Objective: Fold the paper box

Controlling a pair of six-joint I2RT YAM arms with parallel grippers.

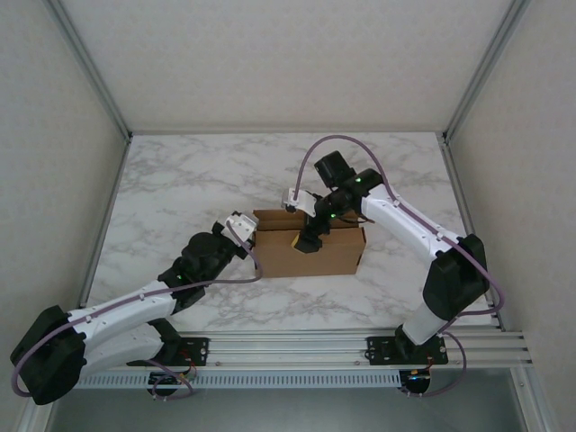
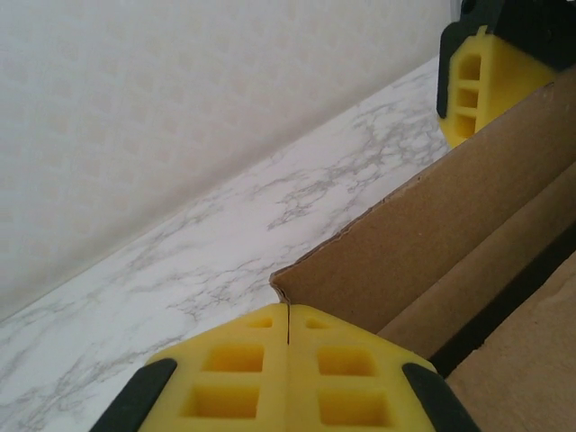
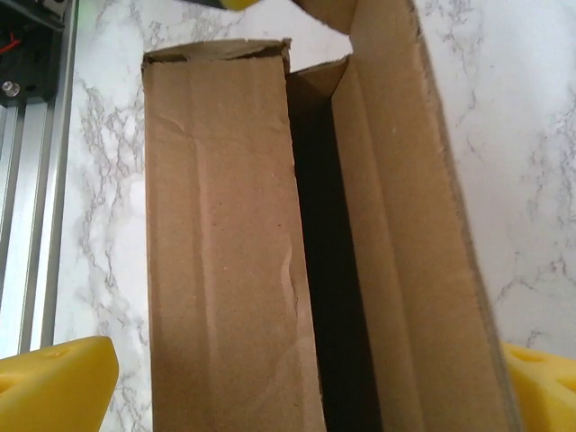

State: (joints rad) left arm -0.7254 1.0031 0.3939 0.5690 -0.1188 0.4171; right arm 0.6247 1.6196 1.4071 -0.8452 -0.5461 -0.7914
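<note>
While the plain brown cardboard paper box (image 1: 328, 256) sits mid-table on the white marble-pattern tabletop (image 1: 180, 180) with its walls raised, the left gripper (image 2: 286, 317) has its 2 yellow fingers pressed together, tips just beside the box's left-end corner. The right gripper (image 1: 308, 241) hangs over the box, its 2 yellow fingers (image 3: 54, 382) spread wide on either side of it.

Brown paper box (image 1: 331, 256) at centre of marble desk (image 1: 180, 180); left hand (image 1: 245, 234) at its left end, right hand (image 1: 304, 241) over its middle.
</note>
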